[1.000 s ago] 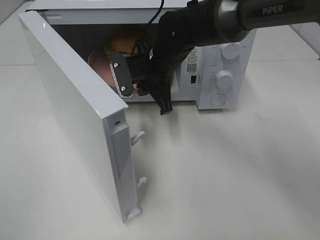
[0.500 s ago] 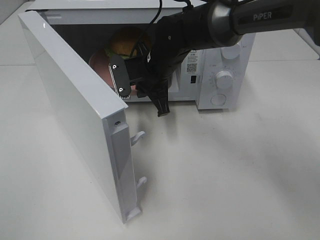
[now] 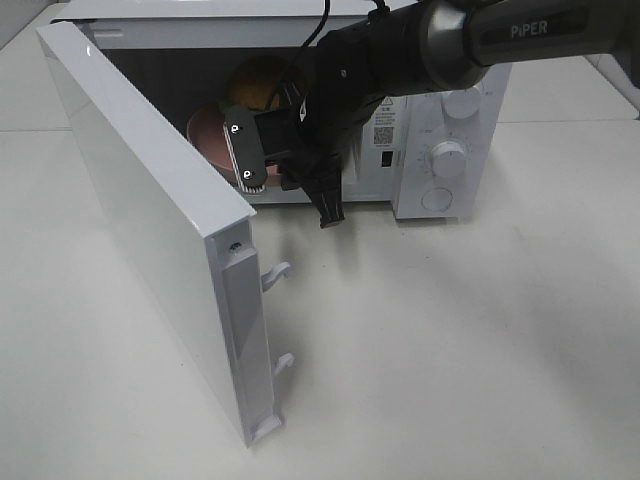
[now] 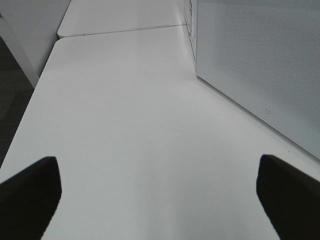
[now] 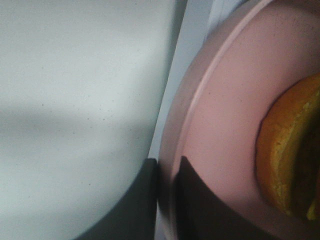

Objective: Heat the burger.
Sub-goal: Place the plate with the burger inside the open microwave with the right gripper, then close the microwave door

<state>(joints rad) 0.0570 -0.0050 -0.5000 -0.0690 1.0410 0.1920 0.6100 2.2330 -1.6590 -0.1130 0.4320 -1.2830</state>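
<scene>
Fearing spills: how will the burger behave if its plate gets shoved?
The burger, loose on the smooth pink plate, would likely slide or tip. The plate looks rigid; the right gripper pinches only its rim.

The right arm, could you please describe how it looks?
The right arm is black and rounded, with a grey band and white PiPER lettering. A thin black cable runs to it. A grey strip with two screws sits by its dark jaws.

The right arm [image 3: 530, 28] reads "PiPER".
</scene>
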